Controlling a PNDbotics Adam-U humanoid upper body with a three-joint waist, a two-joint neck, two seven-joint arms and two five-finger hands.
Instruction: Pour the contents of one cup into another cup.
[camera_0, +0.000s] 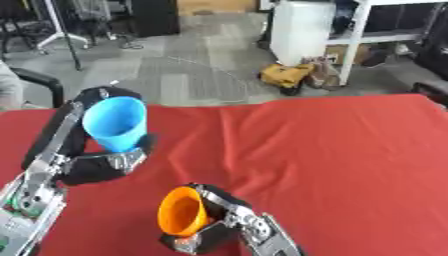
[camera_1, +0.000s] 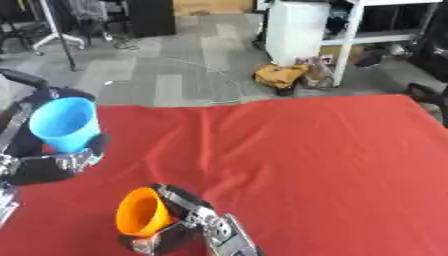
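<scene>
A blue cup (camera_0: 116, 123) is held upright above the red table's left side, with my left hand (camera_0: 103, 166) curled round its lower part. An orange cup (camera_0: 182, 212) is tilted a little left near the front edge, its mouth facing up. My right hand (camera_0: 219, 220) is wrapped round the orange cup from the right and below. The two cups are apart, the orange one lower and to the right of the blue one. I can see nothing inside either cup.
The red cloth (camera_0: 332, 150) covers the table and lies wrinkled near the middle. Beyond the far edge are a grey floor, a yellow bag (camera_0: 284, 75), a white cabinet (camera_0: 302, 30) and a black chair arm (camera_0: 39, 80) at the left.
</scene>
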